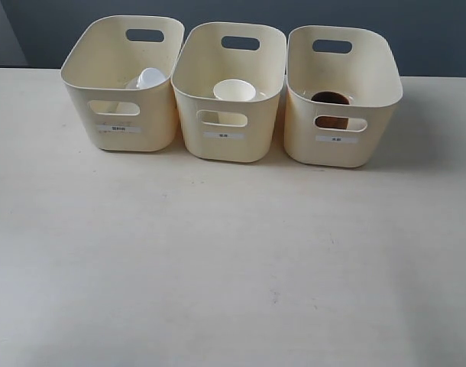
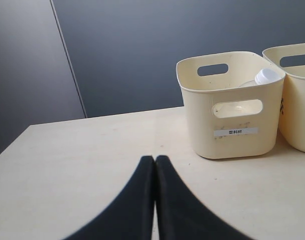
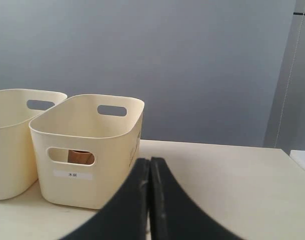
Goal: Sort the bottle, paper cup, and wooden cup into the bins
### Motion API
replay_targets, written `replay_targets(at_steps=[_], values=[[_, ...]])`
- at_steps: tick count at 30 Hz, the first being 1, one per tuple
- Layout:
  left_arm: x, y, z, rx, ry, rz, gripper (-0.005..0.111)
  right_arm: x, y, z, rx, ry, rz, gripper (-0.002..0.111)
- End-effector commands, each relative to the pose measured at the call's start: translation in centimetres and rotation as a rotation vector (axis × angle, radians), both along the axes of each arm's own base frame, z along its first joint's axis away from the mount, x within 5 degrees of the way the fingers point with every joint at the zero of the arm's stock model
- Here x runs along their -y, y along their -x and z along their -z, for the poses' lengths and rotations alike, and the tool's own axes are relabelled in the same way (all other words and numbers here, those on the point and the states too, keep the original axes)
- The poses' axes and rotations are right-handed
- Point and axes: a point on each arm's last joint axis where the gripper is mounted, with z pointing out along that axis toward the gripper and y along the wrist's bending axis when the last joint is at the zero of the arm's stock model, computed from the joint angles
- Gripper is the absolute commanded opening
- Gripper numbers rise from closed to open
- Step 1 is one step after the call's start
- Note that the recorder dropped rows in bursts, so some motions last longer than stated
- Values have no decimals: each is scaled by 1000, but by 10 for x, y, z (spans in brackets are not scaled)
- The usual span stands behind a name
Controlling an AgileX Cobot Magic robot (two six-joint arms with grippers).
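Each of the three bins carries a small white front label; the dark characters on the left one read 塑料杯 (plastic cup), those on the right one 木杯 (wooden cup). On the pale desk the bins stand in a row at the far edge. The bottle lies in the left bin, the paper cup sits in the middle one, and the wooden cup in the right one. Only the wrist views show the arms: the left hand and the right hand are each clenched on nothing, fingers pressed together, raised over bare desk near the bins.
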Motion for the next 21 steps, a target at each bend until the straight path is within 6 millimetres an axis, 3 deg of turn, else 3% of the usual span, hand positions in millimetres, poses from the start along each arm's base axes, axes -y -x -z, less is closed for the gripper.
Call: replay_targets(at_steps=[1,21], values=[[0,0,0,10,1,-1,0,0,0,1,6,3,4,-1],[0,0,0,10,1,-1,0,0,0,1,2,-44,-2,-1]])
